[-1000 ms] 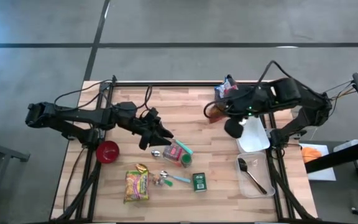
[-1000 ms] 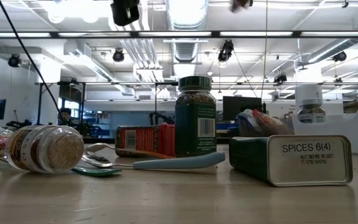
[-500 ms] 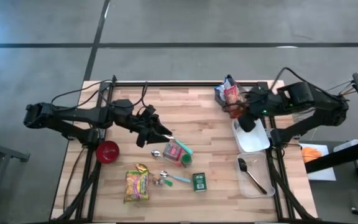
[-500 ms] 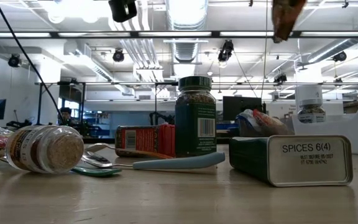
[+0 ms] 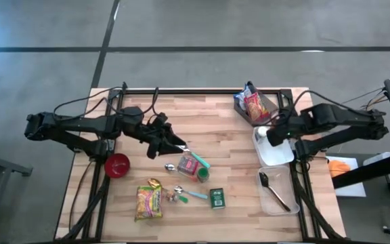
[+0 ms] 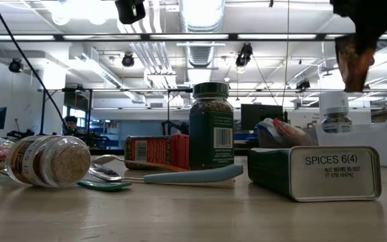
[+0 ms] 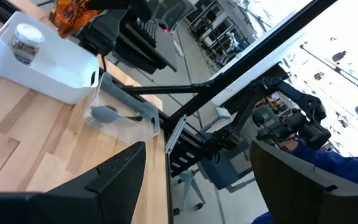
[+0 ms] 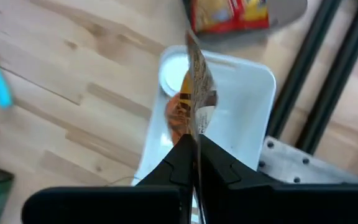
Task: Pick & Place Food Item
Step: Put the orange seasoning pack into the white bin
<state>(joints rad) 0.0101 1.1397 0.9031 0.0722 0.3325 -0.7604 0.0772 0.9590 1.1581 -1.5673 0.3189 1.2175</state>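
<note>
I'm mid-carry: my right gripper (image 8: 194,163), clamped on the snack packet (image 8: 194,93), hangs over the white bin (image 8: 253,118) at three o'clock; next, lower and release, while my left gripper (image 5: 175,144) waits with fingers apart at center.

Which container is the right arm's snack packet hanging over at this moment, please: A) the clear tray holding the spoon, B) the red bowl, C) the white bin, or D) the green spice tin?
C: the right wrist view shows the snack packet pinched in the shut right gripper directly above the white bin, and the high view places that gripper over the same bin.
</note>
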